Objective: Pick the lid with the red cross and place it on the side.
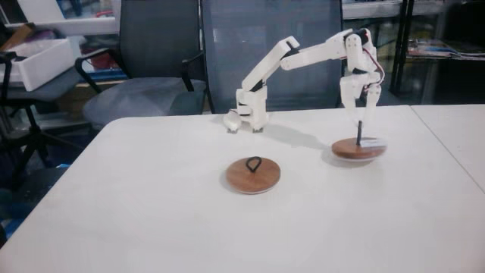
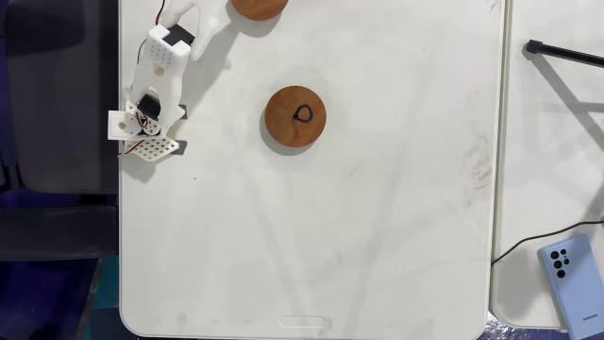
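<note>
In a fixed view: gripper pointing down, closed on the stretched black loop of the lid with the red cross, right of the plain wooden disc. In a fixed view from above: same lid cut by the top edge of the picture; phone at lower right.

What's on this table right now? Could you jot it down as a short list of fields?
surface: white table
arm: white robot arm, base at the table's far edge
end effector: above the labelled lid, fingers around the tip of its upright black loop handle
lid with the red cross: tilted, apparently partly lifted
plain wooden lid: flat on the table, loop handle standing up
nearby: blue phone on the adjoining table
</note>
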Robot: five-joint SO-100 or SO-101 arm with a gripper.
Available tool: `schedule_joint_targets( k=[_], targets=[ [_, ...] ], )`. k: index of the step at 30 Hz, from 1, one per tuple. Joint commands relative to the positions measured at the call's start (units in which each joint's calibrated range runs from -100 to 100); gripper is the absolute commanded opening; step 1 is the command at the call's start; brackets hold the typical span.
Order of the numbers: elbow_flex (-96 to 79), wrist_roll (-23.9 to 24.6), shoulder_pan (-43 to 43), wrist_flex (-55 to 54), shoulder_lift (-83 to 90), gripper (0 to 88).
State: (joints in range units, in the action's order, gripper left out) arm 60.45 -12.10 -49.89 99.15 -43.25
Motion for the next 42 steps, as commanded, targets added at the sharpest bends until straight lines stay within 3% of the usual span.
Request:
schedule_joint_targets(
  k=[1, 31, 42],
  targets=[
    [2.5, 0.4, -0.1, -0.2, 0.3, 0.1],
    [5.6, 3.5, -0.2, -10.1, 0.2, 0.2],
    [6.5, 3.8, -0.2, -10.3, -8.0, 0.3]
  ],
)
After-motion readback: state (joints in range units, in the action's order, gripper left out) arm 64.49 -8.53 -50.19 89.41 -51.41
